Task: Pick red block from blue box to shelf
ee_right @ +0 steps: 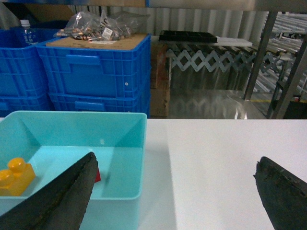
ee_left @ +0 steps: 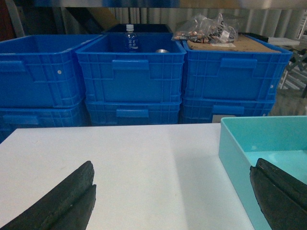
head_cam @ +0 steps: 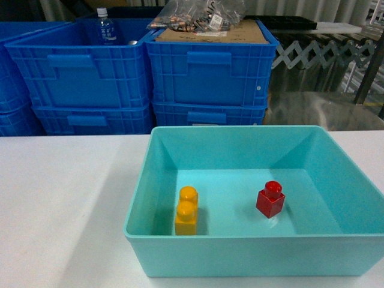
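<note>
Red block (head_cam: pixel 270 200) sits loose in blue box (head_cam: pixel 252 240), right of yellow brick (head_cam: pixel 186 211). Both claws gape wide, empty: right gripper (ee_right: pixel 175 201) waits in front of the box, nearest for the grab; left gripper (ee_left: pixel 172 201) idles over table (ee_left: pixel 144 163).

Red block (head_cam: pixel 270 199), turquoise box (head_cam: pixel 252 255), yellow-orange brick (head_cam: pixel 186 211)

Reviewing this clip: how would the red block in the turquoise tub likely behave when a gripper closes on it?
The red block looks like rigid glossy plastic, so it probably won't deform but may slip between the fingers. It is small, so likely light. It already sits tilted on the blue box floor, so a nudge could tip or slide it.
</note>
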### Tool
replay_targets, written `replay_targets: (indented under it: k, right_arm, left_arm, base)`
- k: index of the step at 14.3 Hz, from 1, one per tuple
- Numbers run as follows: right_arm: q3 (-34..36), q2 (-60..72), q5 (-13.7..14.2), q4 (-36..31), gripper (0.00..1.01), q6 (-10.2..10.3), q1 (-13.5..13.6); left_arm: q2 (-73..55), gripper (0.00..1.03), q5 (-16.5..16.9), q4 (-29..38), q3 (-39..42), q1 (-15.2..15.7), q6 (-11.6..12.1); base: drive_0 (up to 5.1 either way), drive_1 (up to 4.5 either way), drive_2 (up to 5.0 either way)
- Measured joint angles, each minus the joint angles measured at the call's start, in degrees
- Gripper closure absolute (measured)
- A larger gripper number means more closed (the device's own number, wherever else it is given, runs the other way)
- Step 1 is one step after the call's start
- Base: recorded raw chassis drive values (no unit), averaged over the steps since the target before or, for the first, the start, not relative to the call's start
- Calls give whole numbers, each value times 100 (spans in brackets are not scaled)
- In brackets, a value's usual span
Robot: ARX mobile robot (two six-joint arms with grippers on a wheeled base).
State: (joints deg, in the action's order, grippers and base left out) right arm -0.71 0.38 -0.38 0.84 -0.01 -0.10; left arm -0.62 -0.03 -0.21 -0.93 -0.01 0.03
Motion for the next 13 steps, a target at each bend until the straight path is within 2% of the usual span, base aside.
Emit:
replay_targets:
  k: [1,2,3,4,5,6,8,9,11,13]
  right_arm:
    - [-149,376,-348,422,3,-304,-48]
    - [-284,929,-424,260,3,-452,48]
    - [-450,1425,-509,-87,3,-485,103]
    - [-802,2256,-544,-616,3,-474,175]
    - [-1150,3123,-509,-1051,3,-455,367]
    - [-1523,4109,-404,-1482,3,-391,638]
    - [-2221,5600,-181,-1919,3,-264,1154]
    - [-2557,6225,52,-2131,3,-269,1432]
    - [-3508,7753,214,-1954,3,-177,1934]
    - [-4201,8846,280,-1526,3,9,2162]
  left_arm:
    - [0,5,0,0,0,0,-2]
    - [0,5,-9,2,0,0,-2]
    - [0,5,4,0,0,0,0]
    - [0,5,-7,-2,0,0,-2]
    - [0,5,-11,4,0,0,-2]
    - [0,5,4,0,0,0,-2]
    - [0,5,0,0,0,0,-2]
    - [0,5,0,-2,0,0,-2]
    - [0,5,0,-2,0,0,-2]
    - [0,5,0,-2,0,0,-2]
  base:
    - [0,0,0]
    - [0,0,0]
    - [0,0,0]
    - [0,0,0]
    - [0,0,0]
    - [0,0,0]
    - [0,0,0]
    - [0,0,0]
    - [0,0,0]
    - [0,0,0]
